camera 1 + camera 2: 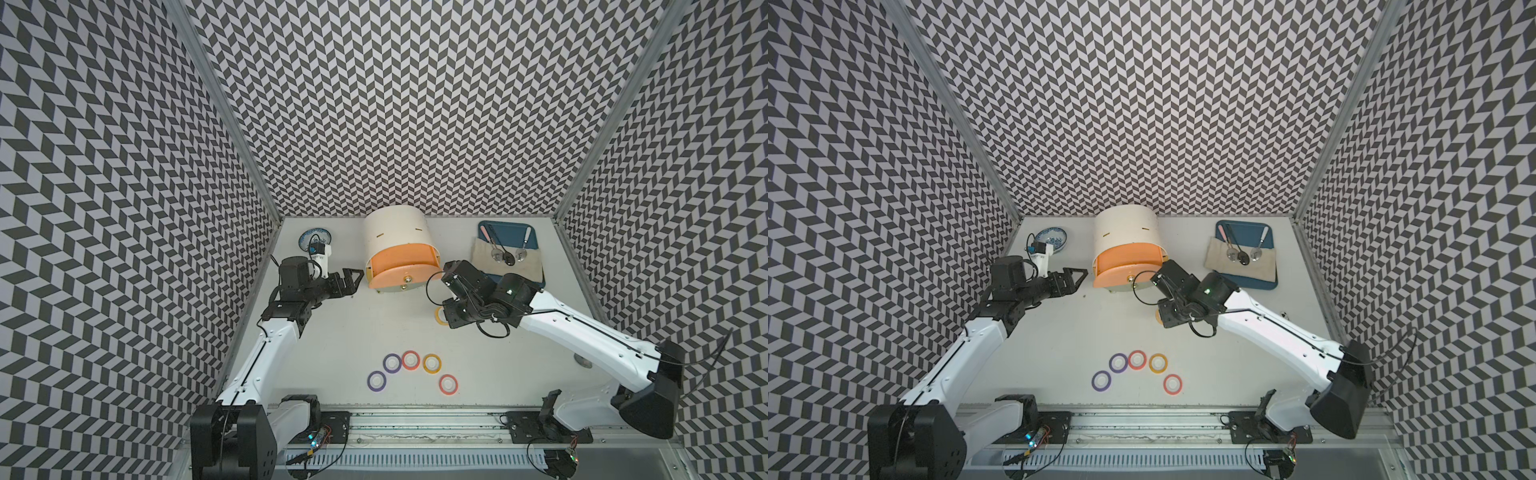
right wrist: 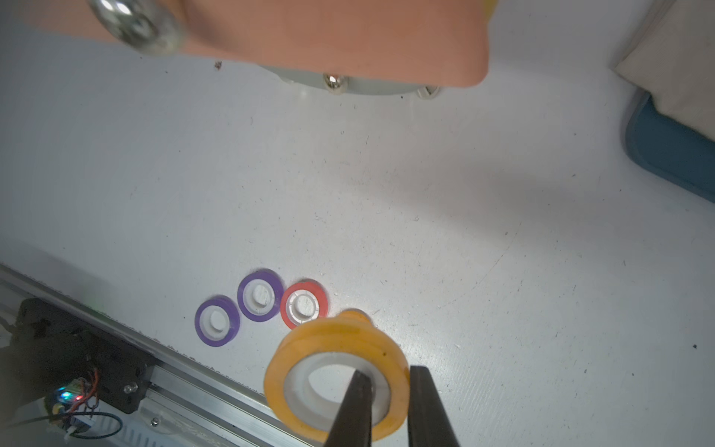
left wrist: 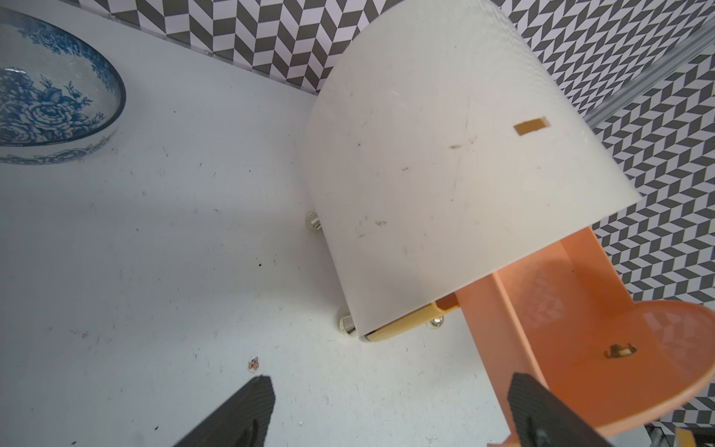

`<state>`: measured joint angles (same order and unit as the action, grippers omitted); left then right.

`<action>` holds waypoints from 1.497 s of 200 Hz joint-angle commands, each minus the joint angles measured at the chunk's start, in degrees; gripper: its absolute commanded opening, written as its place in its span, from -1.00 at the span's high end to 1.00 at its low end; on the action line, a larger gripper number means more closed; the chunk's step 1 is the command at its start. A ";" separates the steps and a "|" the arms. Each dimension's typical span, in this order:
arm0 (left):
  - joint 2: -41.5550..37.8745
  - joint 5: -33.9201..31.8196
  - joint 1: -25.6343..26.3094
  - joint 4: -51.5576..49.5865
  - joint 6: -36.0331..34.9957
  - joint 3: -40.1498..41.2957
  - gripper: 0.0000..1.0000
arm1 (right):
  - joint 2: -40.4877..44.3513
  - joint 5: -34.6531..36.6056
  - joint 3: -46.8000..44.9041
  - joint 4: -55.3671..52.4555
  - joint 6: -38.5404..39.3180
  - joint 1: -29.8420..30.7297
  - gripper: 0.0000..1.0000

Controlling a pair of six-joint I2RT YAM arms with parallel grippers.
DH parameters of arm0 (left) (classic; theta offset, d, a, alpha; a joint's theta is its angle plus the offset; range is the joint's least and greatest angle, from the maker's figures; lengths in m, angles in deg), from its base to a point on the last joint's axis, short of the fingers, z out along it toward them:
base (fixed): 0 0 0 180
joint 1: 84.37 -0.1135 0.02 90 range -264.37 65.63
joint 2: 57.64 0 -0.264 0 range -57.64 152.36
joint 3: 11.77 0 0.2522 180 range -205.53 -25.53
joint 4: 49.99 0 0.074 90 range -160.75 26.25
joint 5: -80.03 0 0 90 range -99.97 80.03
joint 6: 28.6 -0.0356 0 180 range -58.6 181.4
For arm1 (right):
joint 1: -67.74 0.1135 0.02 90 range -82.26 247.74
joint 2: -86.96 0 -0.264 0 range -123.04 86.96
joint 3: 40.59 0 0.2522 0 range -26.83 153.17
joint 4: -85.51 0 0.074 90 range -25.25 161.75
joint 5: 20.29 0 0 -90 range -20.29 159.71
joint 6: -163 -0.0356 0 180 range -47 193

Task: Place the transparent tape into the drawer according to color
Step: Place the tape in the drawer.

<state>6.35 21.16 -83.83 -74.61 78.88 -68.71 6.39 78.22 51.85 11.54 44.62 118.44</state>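
While the right gripper (image 2: 389, 391) pinches an orange-yellow tape ring (image 2: 309, 356) by its wall, it hangs above bare table (image 2: 425, 232).
Peach-pink drawer (image 1: 401, 259) stands pulled out just beyond; left gripper (image 1: 353, 282) gapes beside its front edge.

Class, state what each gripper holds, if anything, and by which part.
Right gripper: orange-yellow tape ring, pinched across its rim through the centre hole. Left gripper: open, holding nothing.

1. In a top view the right arm (image 1: 478, 299) hides most of the held yellow tape ring (image 1: 439, 314).
2. In the right wrist view the drawer knob (image 2: 135, 23) is blurred and cut by the edge.
3. The left wrist view crops the bowl (image 3: 58, 96).
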 commanded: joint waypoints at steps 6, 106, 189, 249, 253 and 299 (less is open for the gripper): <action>-0.95 0.97 -0.54 0.26 -0.34 -0.82 -1.00 | 1.14 3.94 5.26 0.58 1.24 -0.55 1.00; -1.67 1.65 -0.71 0.73 0.19 -0.40 -1.00 | -7.94 4.57 21.77 9.93 6.07 -5.56 1.00; -2.05 1.82 -0.97 1.09 0.24 0.51 -1.00 | -16.45 3.97 25.16 15.41 7.46 -5.79 1.00; -1.85 2.00 -1.22 1.44 0.37 0.55 -1.00 | -17.76 2.52 22.85 17.38 7.81 -5.79 1.00; -1.85 1.99 -1.24 1.44 0.37 0.56 -1.00 | -17.98 2.56 22.84 17.40 7.88 -5.80 1.00; -1.85 2.00 -1.33 1.43 0.37 0.68 -1.00 | -19.38 1.44 23.37 17.49 8.58 -5.79 0.86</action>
<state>5.65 22.50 -84.79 -74.50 79.12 -68.71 -12.15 80.52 75.21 25.97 52.40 112.82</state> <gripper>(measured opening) 0.992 0.162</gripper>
